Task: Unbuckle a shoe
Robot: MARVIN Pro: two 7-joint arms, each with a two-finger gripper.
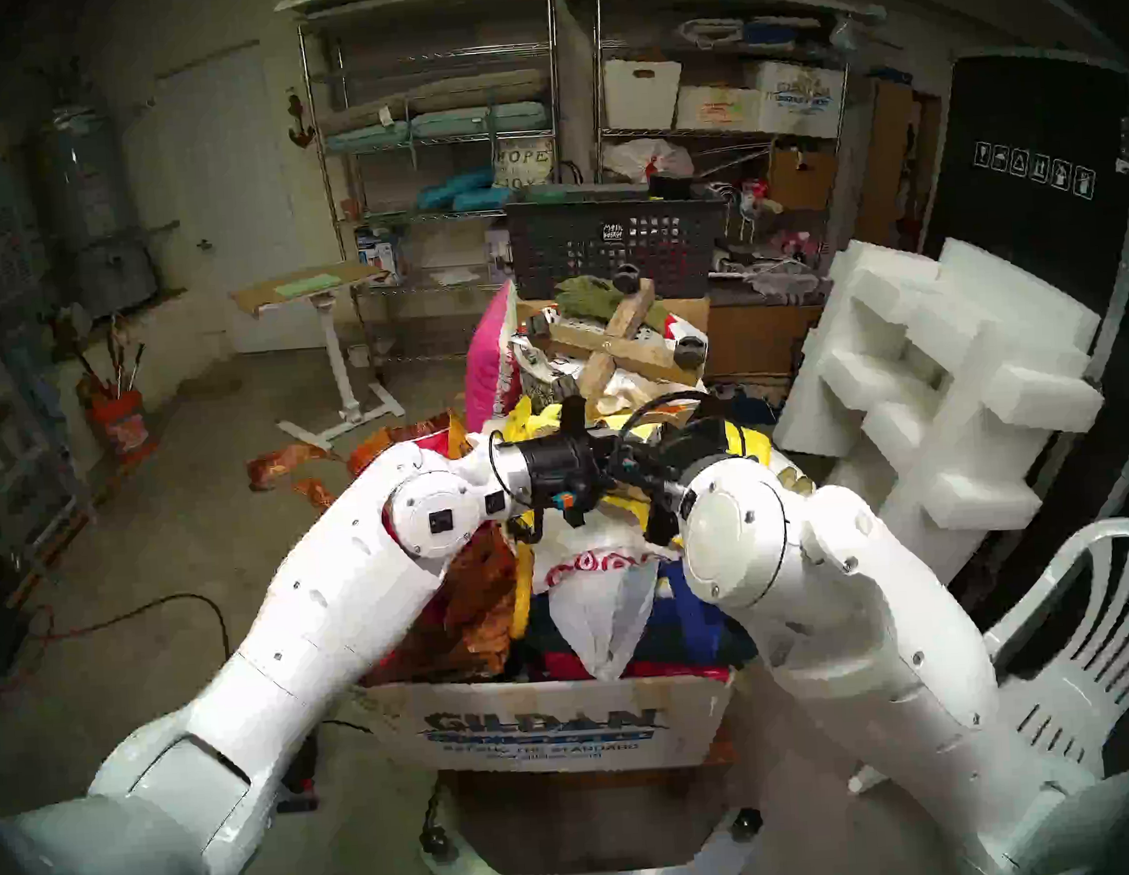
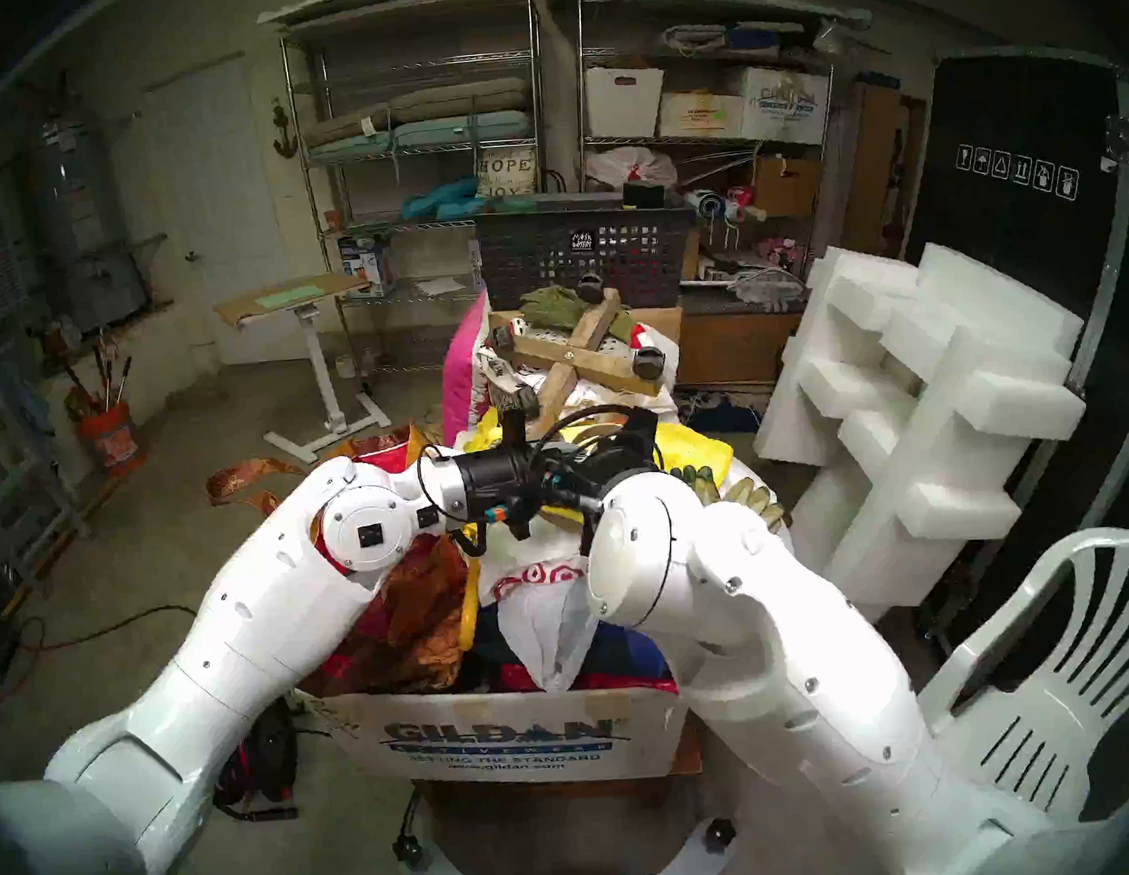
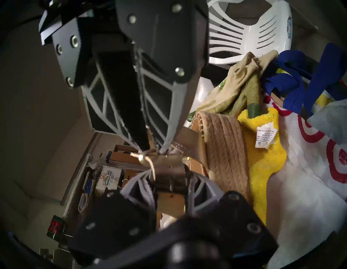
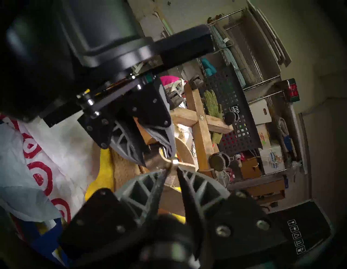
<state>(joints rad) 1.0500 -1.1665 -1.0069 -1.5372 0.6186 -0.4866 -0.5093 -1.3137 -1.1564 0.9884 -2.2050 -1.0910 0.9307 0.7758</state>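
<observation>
Left gripper (image 3: 169, 177), lower centre of left wrist view, clamped narrow on tan leather ankle strap (image 3: 170, 166) of tan wedge sandal with braided jute sole (image 3: 225, 150), mid-frame. Right gripper (image 4: 171, 166) pinched nearly closed on the thin strap end beside small metal buckle (image 4: 175, 160). Sandal probably light, sole stiff, strap floppy and slippy; best hold is the strap tail near the buckle. Right of sandal, touching: yellow plush cloth (image 3: 262, 159), then white plastic bag with red rings (image 3: 309, 187).

Head pair: high, looking down/fwd over box (image 1: 555, 727). Wrist cams: close-up, tilted, both on shoe strap (image 4: 173, 162).
</observation>
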